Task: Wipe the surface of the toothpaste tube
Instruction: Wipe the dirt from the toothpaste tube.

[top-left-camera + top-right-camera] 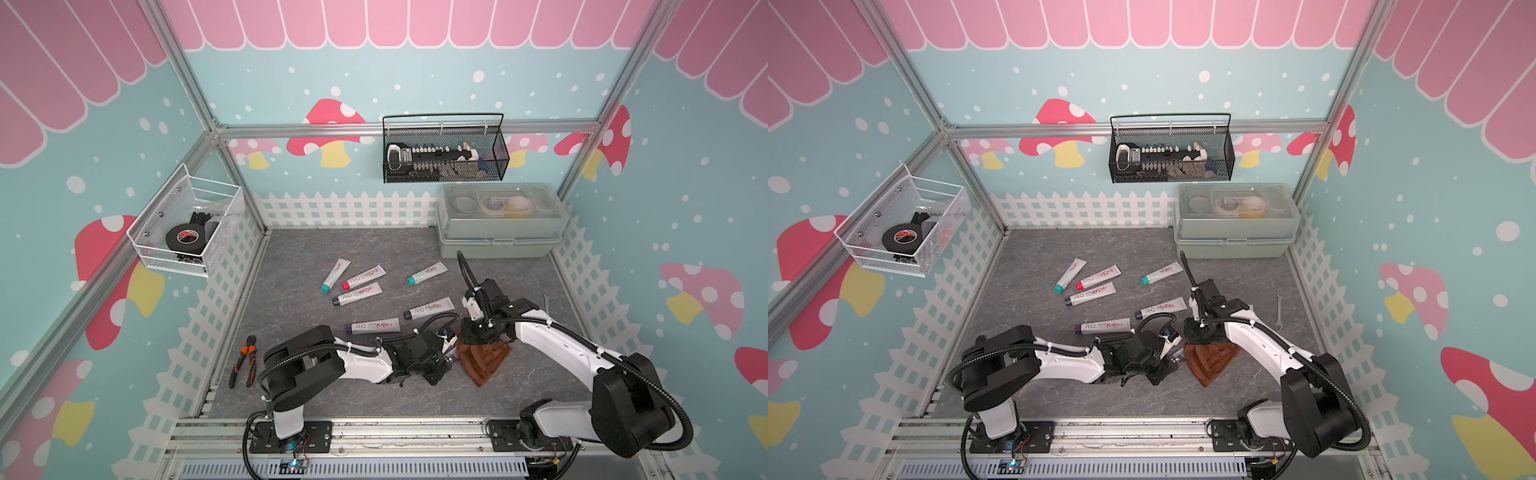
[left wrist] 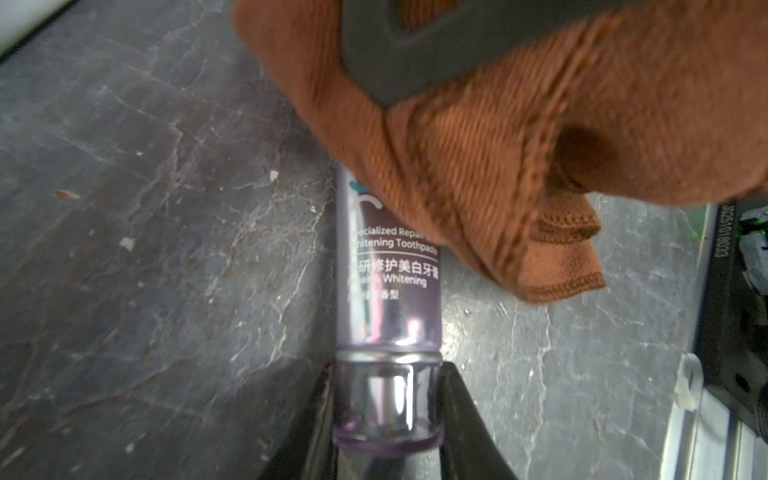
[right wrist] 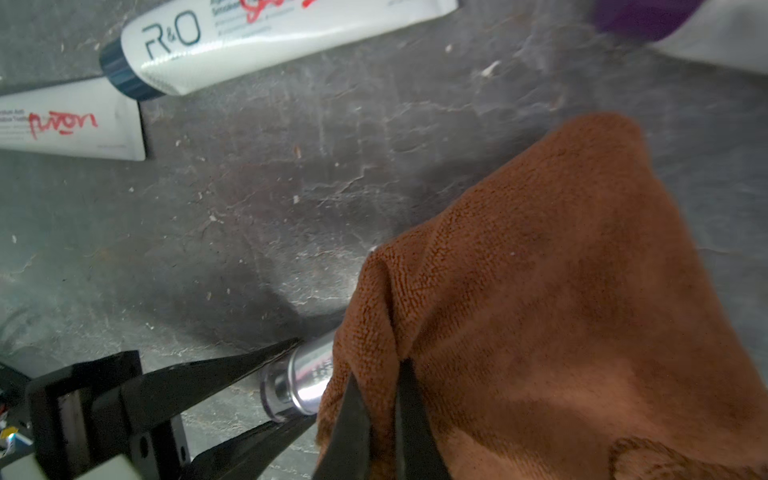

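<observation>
**Cloth on the tube, held only at the cap**

The left hand [image 2: 386,374] is closed on the clear cap end of the purple toothpaste tube [image 2: 386,291]. The tube points away from it, low over the grey surface [image 2: 145,249], near the front and between the two arms. The right hand [image 3: 380,374] is pinched shut on a fold of the brown cloth [image 3: 540,291], which drapes over the tube's far half.

The likeliest risk is that a sideways or lengthwise drag from the cloth swings the tube about its cap or pulls it out from between the fingers, since nothing else steadies it. The cloth is gripped by a small fold, so it could also slip free or bunch up and skate over the label without cleaning it. A long stroke might nudge the white tubes [image 3: 270,37] lying close by.

The crimped end is buried under cloth, so real contact there cannot be confirmed. I cannot tell whether the tube rests on the surface or hangs just above it. In both top views it is almost wholly hidden.
</observation>
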